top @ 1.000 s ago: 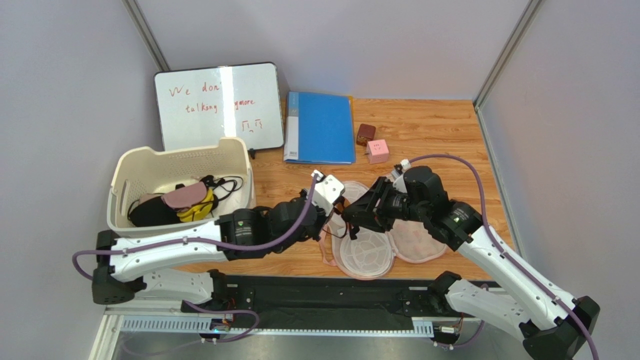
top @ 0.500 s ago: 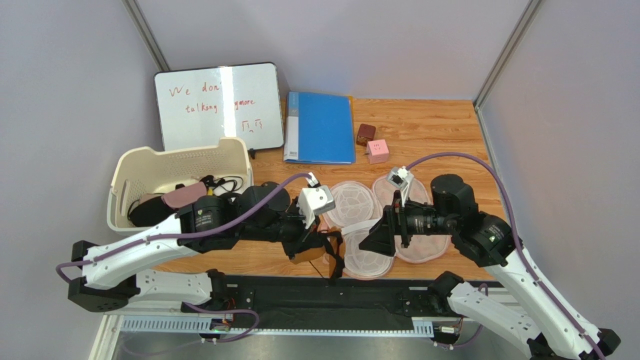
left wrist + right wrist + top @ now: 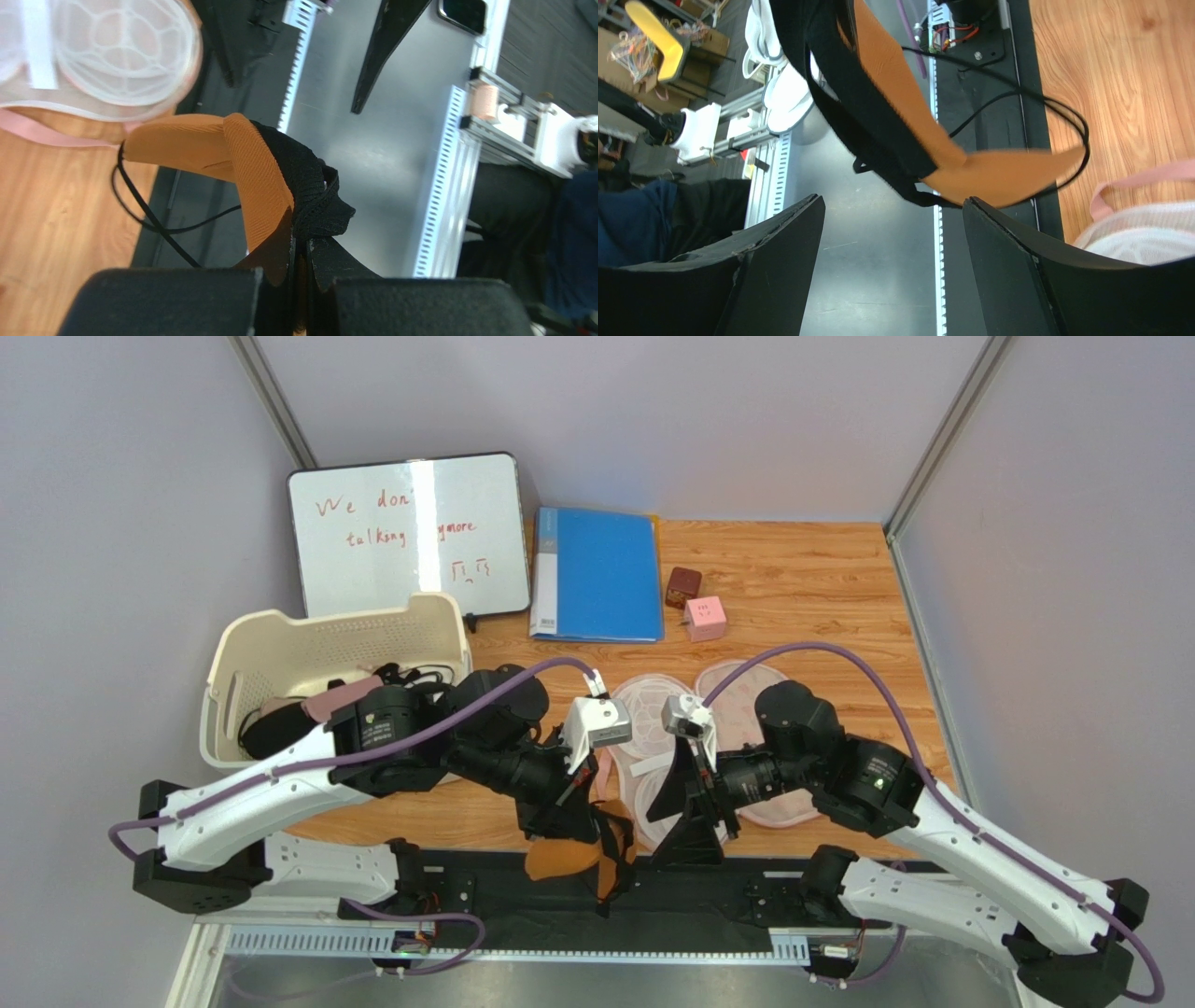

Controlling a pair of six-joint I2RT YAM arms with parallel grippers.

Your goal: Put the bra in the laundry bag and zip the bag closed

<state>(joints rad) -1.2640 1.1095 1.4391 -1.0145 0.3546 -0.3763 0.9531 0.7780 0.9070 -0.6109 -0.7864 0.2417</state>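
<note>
Bra hangs clenched in left claw, right claw released, laundry bag apparently lying open

White arms, black joints, purple cables.

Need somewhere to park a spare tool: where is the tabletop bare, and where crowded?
Bare wood lies right of the pink cube and blue folder, toward the right wall. Crowded: near centre, where the left gripper, right gripper, bra and open laundry bag meet; the basket takes the left.
</note>
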